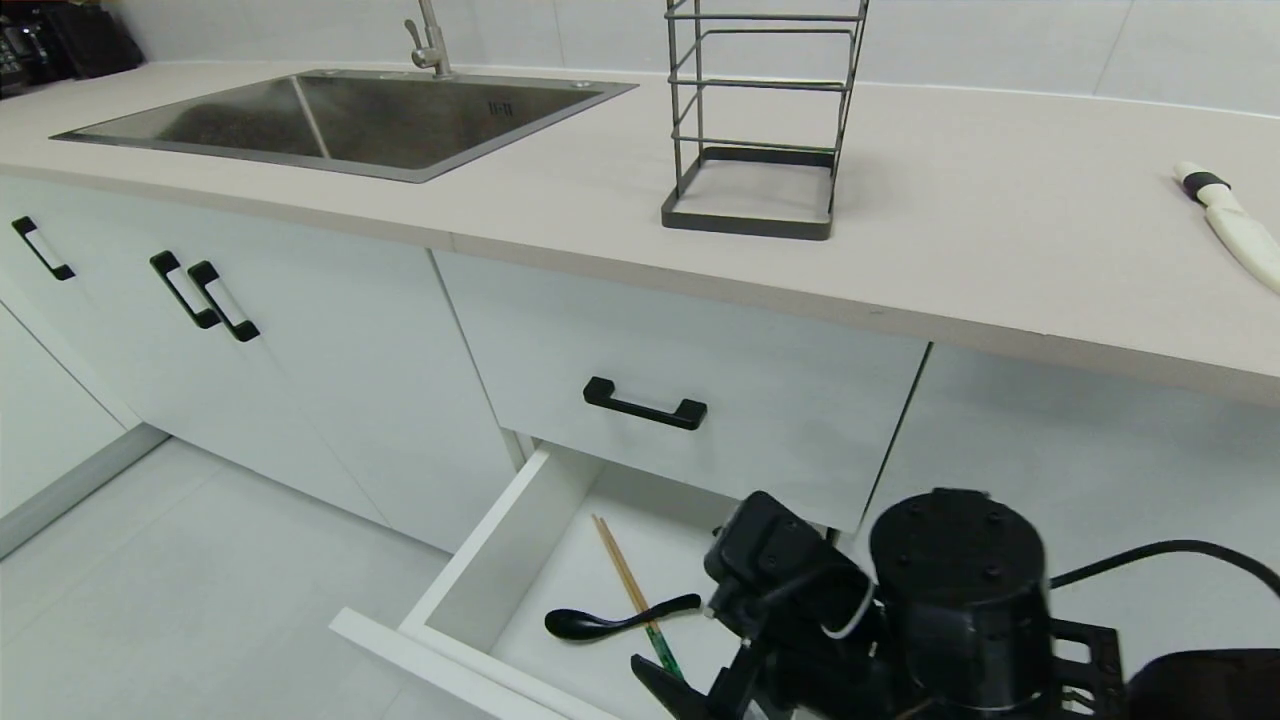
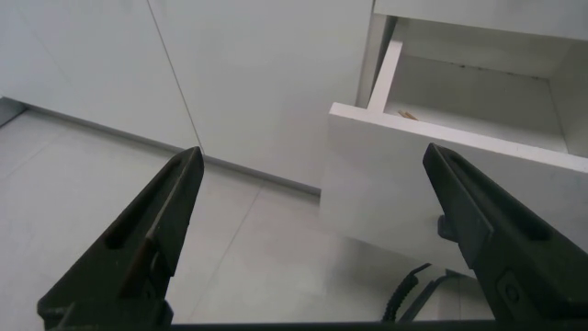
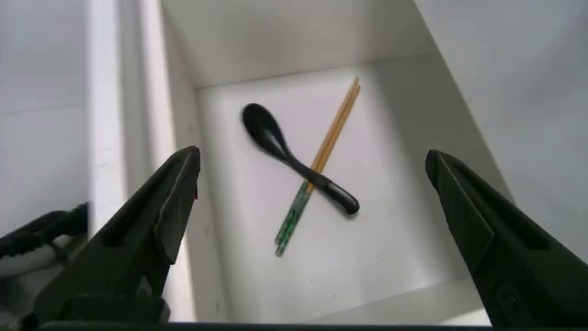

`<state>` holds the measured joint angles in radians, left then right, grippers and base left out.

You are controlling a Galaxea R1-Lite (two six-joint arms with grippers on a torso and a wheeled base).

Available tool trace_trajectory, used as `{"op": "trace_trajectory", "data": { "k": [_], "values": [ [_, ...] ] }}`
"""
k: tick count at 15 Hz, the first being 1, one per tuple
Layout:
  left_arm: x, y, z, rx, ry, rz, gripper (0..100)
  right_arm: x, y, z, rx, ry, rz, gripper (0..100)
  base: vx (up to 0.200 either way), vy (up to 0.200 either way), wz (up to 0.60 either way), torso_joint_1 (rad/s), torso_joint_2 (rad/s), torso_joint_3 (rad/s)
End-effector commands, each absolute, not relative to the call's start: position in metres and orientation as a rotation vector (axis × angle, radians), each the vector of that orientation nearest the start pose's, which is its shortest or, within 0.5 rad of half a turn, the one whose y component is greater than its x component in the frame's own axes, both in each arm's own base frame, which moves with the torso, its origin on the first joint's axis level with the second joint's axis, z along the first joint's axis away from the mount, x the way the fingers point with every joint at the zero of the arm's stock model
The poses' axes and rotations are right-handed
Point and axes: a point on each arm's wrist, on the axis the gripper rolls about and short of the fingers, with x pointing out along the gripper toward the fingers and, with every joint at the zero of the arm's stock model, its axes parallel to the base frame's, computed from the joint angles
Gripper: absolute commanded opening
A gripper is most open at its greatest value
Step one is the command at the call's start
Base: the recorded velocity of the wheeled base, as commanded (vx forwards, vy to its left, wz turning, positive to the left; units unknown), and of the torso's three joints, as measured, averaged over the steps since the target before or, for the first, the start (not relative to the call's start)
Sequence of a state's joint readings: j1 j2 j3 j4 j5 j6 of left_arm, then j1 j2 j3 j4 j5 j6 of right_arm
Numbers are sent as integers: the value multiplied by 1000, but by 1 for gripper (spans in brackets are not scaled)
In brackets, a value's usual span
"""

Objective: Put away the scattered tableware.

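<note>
Our right gripper [image 3: 312, 161] hung spread and empty above the open drawer [image 1: 500, 550], where the spoon [image 3: 299, 165] crossed the chopsticks [image 3: 333, 138]. Our left gripper [image 2: 312, 156] was spread too. The knife [image 1: 1230, 220] lay on the countertop at the right edge of our view, well back from the counter's [image 1: 1000, 230] front edge.

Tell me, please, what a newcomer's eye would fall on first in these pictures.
The open drawer below the counter draws the eye: a black spoon lies crossed with a pair of chopsticks on its white floor, the right gripper open above them. On the counter, a pale knife lies far right and a wire rack stands mid-counter.
</note>
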<state>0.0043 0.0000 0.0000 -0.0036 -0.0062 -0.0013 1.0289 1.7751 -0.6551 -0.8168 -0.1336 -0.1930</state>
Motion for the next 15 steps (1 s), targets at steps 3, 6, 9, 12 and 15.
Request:
{"op": "trace_trajectory", "data": {
  "k": [3, 6, 9, 12, 15],
  "values": [
    [-23, 0, 76, -2, -5, -2, 100, 125, 200, 156, -311, 119, 938, 100, 0, 0, 0, 0, 0, 0],
    [-23, 0, 76, -2, -3, -2, 100, 110, 167, 165, -294, 74, 947, 100, 0, 0, 0, 0, 0, 0],
    [-23, 0, 76, -2, -3, -2, 100, 102, 137, 166, -277, 65, 945, 100, 0, 0, 0, 0, 0, 0],
    [-23, 0, 76, -2, -3, -2, 100, 84, 89, 159, -275, 41, 877, 100, 0, 0, 0, 0, 0, 0],
    [-23, 0, 76, -2, -3, -2, 100, 60, 60, 153, -260, -32, 844, 100, 0, 0, 0, 0, 0, 0]
  ]
}}
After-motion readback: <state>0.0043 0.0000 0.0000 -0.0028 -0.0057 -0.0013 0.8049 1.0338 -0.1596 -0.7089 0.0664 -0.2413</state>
